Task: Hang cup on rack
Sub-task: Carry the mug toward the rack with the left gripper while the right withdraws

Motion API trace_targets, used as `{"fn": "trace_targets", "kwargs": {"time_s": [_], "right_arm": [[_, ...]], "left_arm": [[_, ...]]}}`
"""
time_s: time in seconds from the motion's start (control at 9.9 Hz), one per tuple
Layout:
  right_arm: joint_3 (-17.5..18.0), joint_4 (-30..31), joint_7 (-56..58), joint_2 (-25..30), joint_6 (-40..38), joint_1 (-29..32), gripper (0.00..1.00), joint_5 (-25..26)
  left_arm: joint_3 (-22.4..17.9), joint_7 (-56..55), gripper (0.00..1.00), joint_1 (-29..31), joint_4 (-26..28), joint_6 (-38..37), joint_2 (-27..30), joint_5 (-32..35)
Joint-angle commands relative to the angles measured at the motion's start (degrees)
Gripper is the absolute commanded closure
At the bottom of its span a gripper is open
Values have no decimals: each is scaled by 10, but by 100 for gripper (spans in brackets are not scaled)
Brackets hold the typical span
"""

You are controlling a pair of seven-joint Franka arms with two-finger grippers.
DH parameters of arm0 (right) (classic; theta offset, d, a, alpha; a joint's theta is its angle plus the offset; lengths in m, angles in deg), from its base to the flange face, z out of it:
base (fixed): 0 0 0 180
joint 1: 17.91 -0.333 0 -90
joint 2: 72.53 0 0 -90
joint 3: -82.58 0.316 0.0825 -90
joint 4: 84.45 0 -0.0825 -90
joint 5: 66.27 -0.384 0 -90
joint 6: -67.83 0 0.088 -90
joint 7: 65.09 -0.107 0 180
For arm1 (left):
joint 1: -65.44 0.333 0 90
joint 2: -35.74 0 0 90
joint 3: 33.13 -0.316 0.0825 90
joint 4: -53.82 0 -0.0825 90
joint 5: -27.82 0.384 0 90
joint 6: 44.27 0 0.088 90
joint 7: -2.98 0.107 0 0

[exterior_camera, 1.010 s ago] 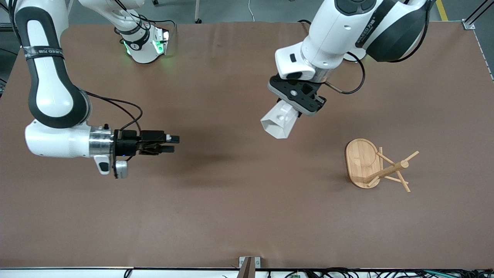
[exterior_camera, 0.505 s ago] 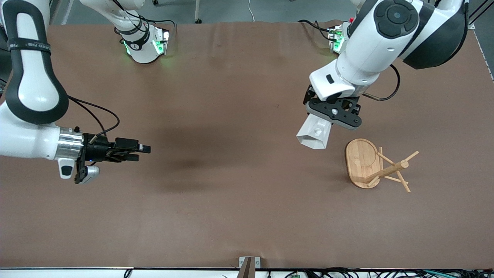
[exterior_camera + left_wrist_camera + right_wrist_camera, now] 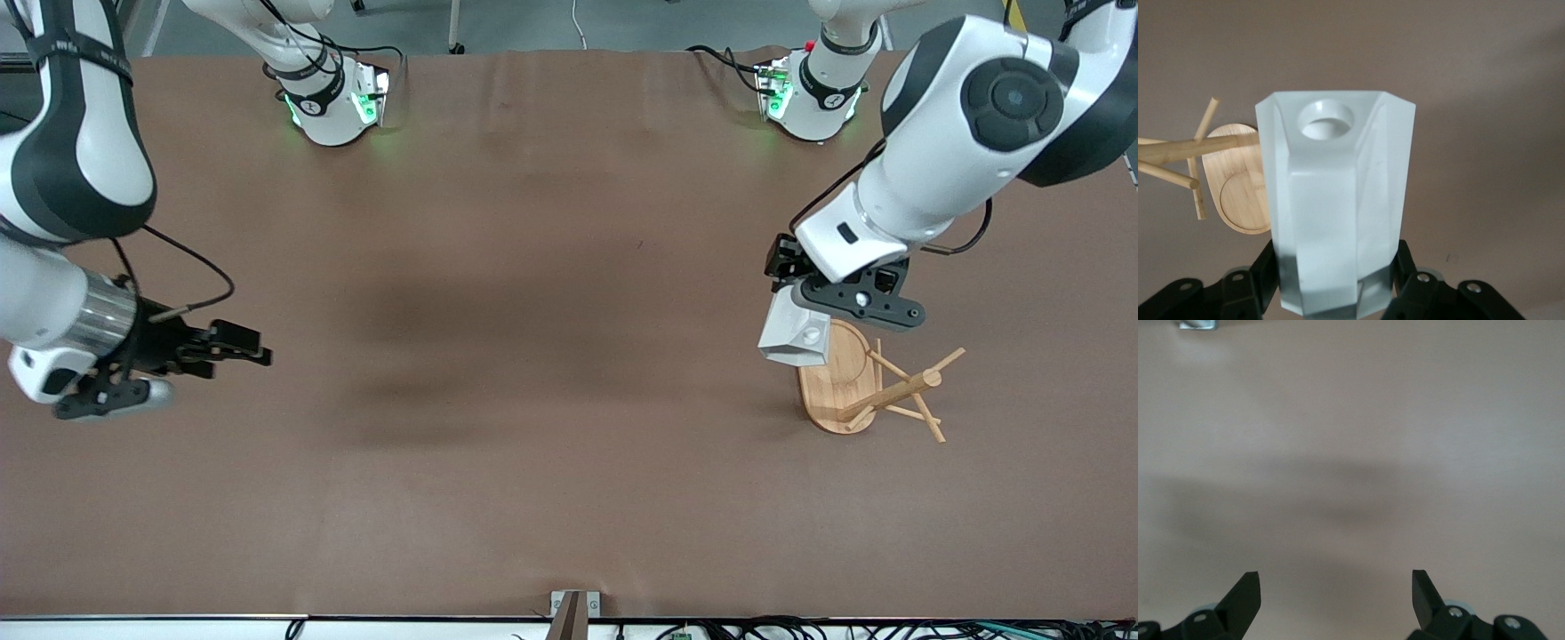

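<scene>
Two arms on my screens: left gripper (image 3: pixel 805 307) clamped on the cup (image 3: pixel 791 336), which hangs tilted over the edge of the rack's (image 3: pixel 836 378) oval base toward the right arm's end. I see the rack standing upright, pegs pointing in several directions. Right gripper (image 3: pixel 253 347) moves away with fingers apart over bare brown table (image 3: pixel 533 400), well apart from both
</scene>
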Motion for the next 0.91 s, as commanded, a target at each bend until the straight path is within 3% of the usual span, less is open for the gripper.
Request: {"fn": "trace_targets", "kwargs": {"time_s": [0.0, 0.2, 0.5, 0.81], "right_arm": [[-47, -23, -8, 35, -25, -22, 0, 60], [-49, -48, -4, 39, -42, -11, 0, 62], [-49, -92, 42, 47, -145, 2, 0, 87], [-47, -67, -47, 113, -184, 1, 0, 112]], "left_arm": [[4, 25, 63, 2, 26, 21, -37, 44], [3, 68, 63, 16, 24, 44, -70, 57], [4, 120, 62, 49, 25, 64, -96, 55], [4, 119, 62, 63, 38, 64, -91, 48]]}}
